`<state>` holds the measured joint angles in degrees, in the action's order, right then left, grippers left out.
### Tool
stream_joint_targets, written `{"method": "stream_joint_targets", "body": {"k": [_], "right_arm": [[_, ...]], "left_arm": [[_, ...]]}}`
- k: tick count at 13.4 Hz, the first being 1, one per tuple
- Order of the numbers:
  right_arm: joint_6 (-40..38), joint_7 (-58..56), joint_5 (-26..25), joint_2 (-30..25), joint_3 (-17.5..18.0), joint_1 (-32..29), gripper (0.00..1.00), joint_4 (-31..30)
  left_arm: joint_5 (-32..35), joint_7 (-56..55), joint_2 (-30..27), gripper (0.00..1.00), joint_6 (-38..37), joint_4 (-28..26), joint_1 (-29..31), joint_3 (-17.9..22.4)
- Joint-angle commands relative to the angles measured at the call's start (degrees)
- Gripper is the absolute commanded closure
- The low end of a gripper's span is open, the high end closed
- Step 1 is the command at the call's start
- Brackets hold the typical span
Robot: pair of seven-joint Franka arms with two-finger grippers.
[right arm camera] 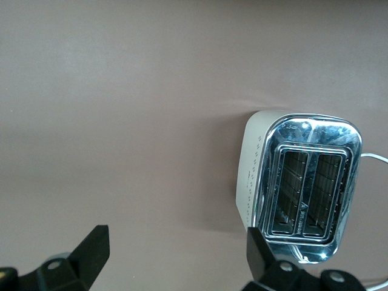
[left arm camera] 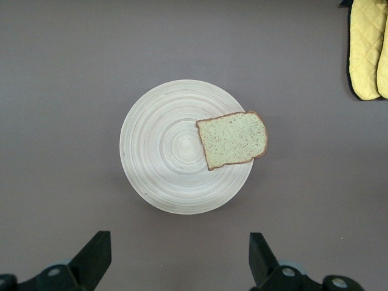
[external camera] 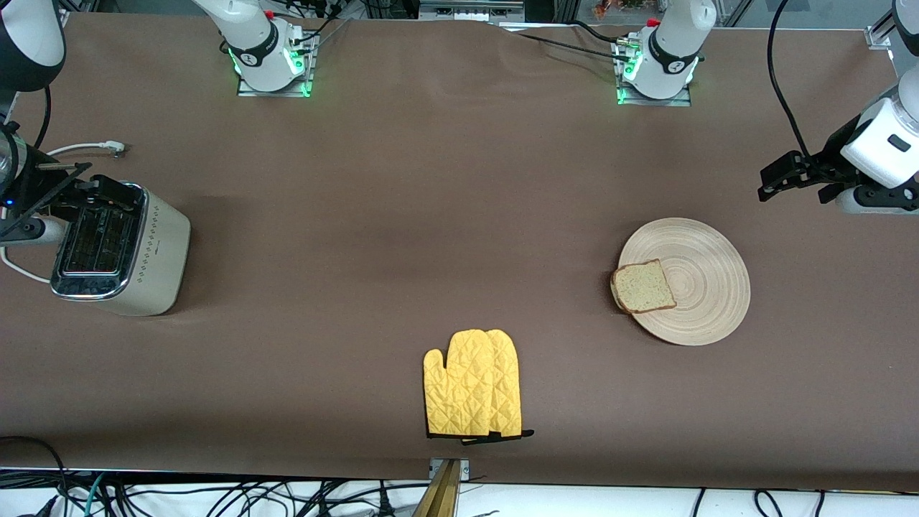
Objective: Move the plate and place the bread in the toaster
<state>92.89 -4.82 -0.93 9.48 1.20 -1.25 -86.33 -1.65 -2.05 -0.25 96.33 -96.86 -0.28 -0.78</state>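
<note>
One soft, crumbly bread [left arm camera: 233, 140] slice overhanging the plate [left arm camera: 176, 148] is best pinched at its crust; below the wide-open, empty left gripper [left arm camera: 180, 267] it lies, while the right gripper [right arm camera: 176, 267], equally spread and empty, is held over the toaster [right arm camera: 300, 185].

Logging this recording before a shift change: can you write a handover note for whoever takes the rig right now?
Left gripper: open, empty, in the air near the plate, toward the left arm's end.
Right gripper: open, empty, over the table beside the toaster.
Bread lies on the plate's rim, overhanging toward the toaster's end. Toaster slots are empty.
Done: nothing yet.
Left: move the plate, put the bread in the toaster.
</note>
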Motion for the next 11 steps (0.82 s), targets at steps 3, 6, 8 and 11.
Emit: {"method": "stream_joint_targets", "body": {"k": [3, 6, 8, 11], "right_arm": [[-0.26, 0.34, -0.56, 0.54, -0.06, -0.07, 0.0, 1.25], [-0.26, 0.34, -0.56, 0.54, -0.06, -0.07, 0.0, 1.34], [-0.26, 0.34, -0.48, 0.54, 0.03, -0.07, 0.0, 1.34], [-0.26, 0.34, -0.48, 0.54, -0.05, -0.07, 0.0, 1.34]], "left_arm": [[1.73, -0.41, 0.42, 0.0, -1.32, 1.42, -0.07, -0.1], [1.73, -0.41, 0.42, 0.0, -1.32, 1.42, -0.07, -0.1], [1.73, -0.41, 0.42, 0.0, -1.32, 1.42, -0.07, -0.01], [1.39, 0.03, 0.6, 0.0, -1.32, 1.42, 0.63, 0.08]]}}
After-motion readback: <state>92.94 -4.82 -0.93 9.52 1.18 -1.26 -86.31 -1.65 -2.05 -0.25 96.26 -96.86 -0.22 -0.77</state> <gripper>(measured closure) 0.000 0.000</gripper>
